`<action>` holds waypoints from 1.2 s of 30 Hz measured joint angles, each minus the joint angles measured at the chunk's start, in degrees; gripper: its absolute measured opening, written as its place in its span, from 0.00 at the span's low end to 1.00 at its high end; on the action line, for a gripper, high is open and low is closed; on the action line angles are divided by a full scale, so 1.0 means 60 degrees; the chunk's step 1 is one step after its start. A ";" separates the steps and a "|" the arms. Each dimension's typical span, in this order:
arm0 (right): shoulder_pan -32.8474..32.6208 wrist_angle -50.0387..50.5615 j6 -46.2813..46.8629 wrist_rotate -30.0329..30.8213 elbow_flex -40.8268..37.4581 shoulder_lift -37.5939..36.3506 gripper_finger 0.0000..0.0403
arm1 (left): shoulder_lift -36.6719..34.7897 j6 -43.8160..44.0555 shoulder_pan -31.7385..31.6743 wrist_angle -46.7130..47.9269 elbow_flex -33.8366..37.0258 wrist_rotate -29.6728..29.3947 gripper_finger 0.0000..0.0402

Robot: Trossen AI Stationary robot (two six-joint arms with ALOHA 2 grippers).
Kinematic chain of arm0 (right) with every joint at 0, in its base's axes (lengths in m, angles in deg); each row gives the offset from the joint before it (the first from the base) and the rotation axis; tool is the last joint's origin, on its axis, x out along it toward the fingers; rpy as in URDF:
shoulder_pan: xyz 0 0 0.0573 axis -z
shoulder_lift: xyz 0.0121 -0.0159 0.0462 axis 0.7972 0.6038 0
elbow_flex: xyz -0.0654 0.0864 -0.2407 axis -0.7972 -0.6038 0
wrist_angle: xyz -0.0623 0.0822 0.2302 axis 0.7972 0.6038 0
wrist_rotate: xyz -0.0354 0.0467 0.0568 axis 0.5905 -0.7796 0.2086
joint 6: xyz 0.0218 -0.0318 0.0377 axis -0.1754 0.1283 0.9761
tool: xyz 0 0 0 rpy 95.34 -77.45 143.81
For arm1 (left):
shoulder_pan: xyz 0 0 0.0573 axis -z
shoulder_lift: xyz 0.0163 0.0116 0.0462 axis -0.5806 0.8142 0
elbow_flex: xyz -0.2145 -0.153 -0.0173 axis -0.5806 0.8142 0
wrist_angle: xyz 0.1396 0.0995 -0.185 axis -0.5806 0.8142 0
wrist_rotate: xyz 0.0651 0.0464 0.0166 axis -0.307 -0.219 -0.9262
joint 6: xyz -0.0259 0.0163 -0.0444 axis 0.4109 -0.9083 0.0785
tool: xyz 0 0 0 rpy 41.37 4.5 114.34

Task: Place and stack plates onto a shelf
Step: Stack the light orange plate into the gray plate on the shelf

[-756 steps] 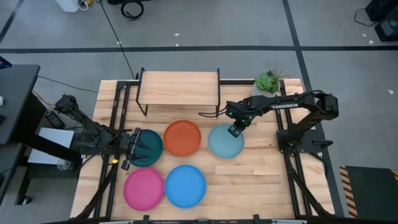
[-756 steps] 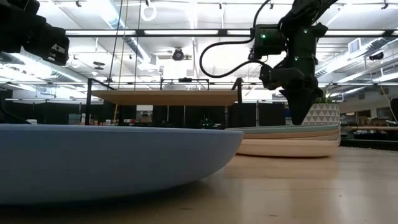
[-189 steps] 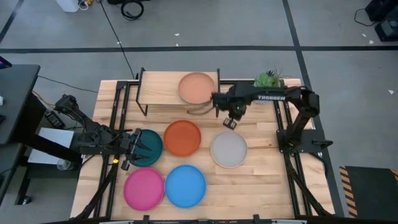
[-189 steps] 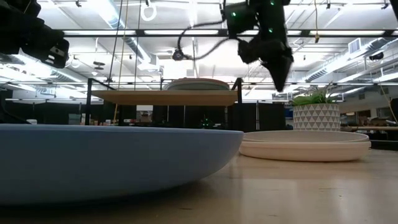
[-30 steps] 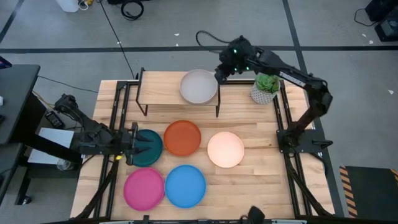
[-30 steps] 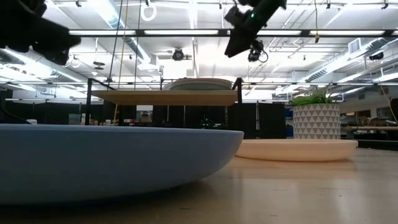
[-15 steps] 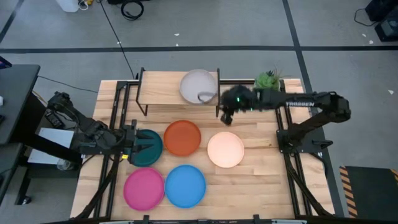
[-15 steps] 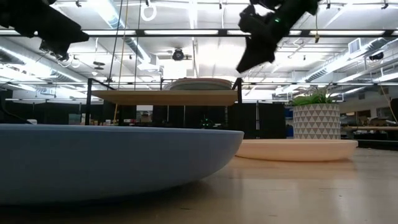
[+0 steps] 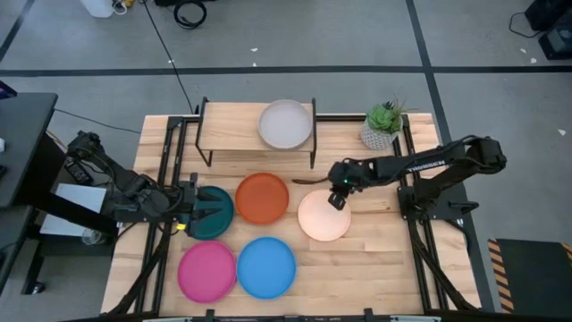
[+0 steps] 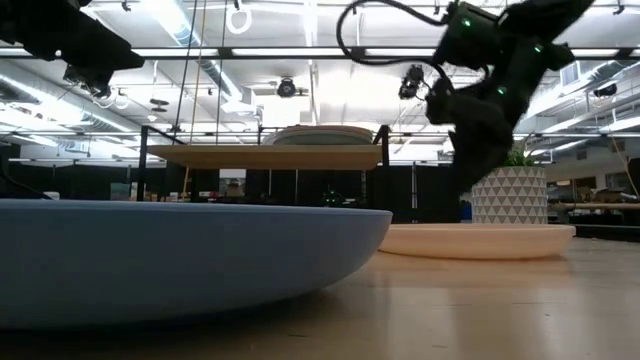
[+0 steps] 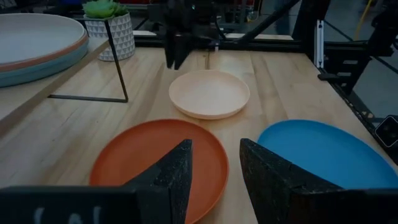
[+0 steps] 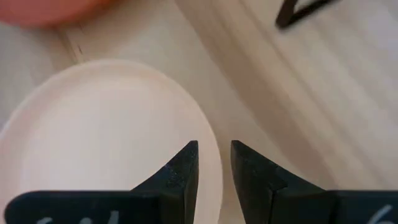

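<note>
On the right end of the shelf (image 9: 234, 127) lies a stack of three plates, grey (image 9: 285, 123) on top, tan and pale teal (image 11: 37, 59) under it. On the table lie the orange (image 9: 263, 198), cream (image 9: 317, 222), dark teal (image 9: 216, 215), pink (image 9: 206, 271) and blue (image 9: 266, 266) plates. My right gripper (image 9: 338, 199) hangs open just above the cream plate's far right rim (image 12: 208, 134), one finger on either side of it, pointing down. My left gripper (image 9: 192, 213) is open over the dark teal plate, pointing toward the orange plate (image 11: 155, 155).
A potted plant (image 9: 382, 125) stands to the right of the shelf, near the table's far right corner. The shelf's thin black legs (image 11: 118, 68) stand just beyond the orange and cream plates. Bare wood lies to the right of the cream and blue plates.
My right gripper has swung from high beyond the shelf's right end toward the near edge, passing in front of the shelf, and has come down over the cream plate's far right rim. The pale teal, tan and grey plates have moved from the table to the shelf.
</note>
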 joint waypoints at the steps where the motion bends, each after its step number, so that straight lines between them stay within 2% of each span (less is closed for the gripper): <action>1: -0.0080 -0.0176 0.0184 0.0027 -0.0172 0.0048 0.25 | -0.0001 0.0000 0.0000 0.0009 0.0001 0.0000 0.35; 5: -0.0456 -0.0364 0.0804 0.0062 -0.0509 0.0247 0.25 | -0.0002 -0.0007 0.0000 0.0003 0.0002 0.0000 0.35; 15: -0.1226 -0.0281 0.1264 0.1111 -0.0586 0.0812 0.25 | -0.0002 -0.0003 0.0000 0.0015 0.0002 0.0004 0.35; 19: -0.1308 -0.0298 0.1281 0.1535 -0.0586 0.0907 0.25 | -0.0002 0.0035 0.0004 0.0019 0.0002 0.0154 0.35; 25: -0.1441 -0.0459 0.1236 0.1560 -0.0586 0.0711 0.25 | -0.0002 0.0066 0.0004 0.0006 0.0002 0.0321 0.35; 31: -0.1392 -0.0080 0.1038 0.2177 -0.0663 0.0744 0.25 | -0.0002 0.0059 0.0004 0.0002 0.0002 0.0321 0.35; 36: -0.1209 -0.0534 0.1057 0.2048 -0.1189 0.0732 0.25 | -0.0002 0.0080 0.0004 -0.0004 0.0002 0.0321 0.35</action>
